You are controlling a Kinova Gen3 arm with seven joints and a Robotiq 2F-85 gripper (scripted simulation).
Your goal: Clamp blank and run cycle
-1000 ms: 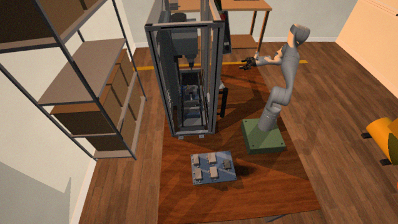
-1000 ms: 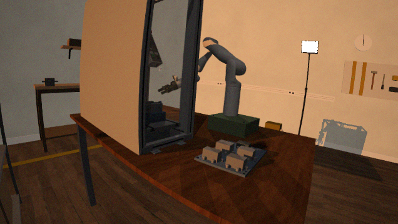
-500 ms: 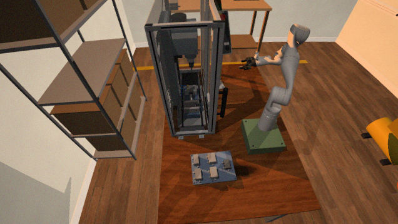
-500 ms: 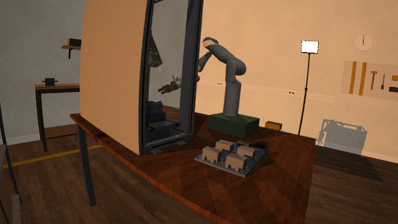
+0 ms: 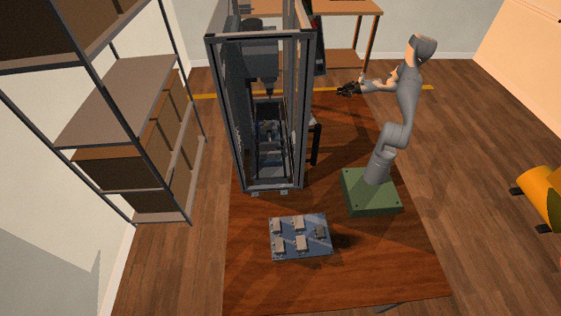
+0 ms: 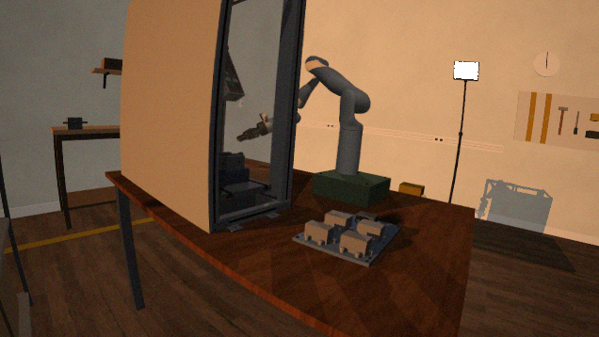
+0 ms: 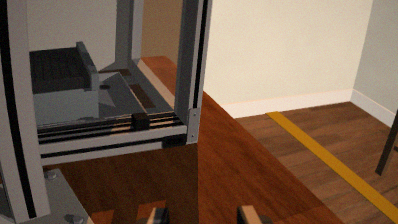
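Holds the gripper [image 5: 345, 90] in the air in the upper middle of the top view, just right of the guard [image 5: 309, 110] and above the far edge of the desk [image 5: 375, 274]. Keeps it outside the frame, level and aimed left toward the guard. Reaches there from a green base [image 5: 392, 207] at lower right of centre, with the arm bent at the elbow.

From the wrist, looks down past a guard post [image 7: 192, 75] onto the machine floor at upper left and onto bare desk below. Shows both fingertips at the bottom edge, drawn most of the way together with a gap left. Pinches nothing.

Leaves four pale blanks [image 5: 276, 225] standing on the plate [image 5: 287, 240] at lower centre, well apart from the gripper. Also leaves the darker master [image 5: 320, 231] upright at the plate's right side. Cannot tell from here which blank matches it in width.

Shows the vise [image 5: 270, 132] through the top cover, in the middle of the guard, too dim to make out the bars.
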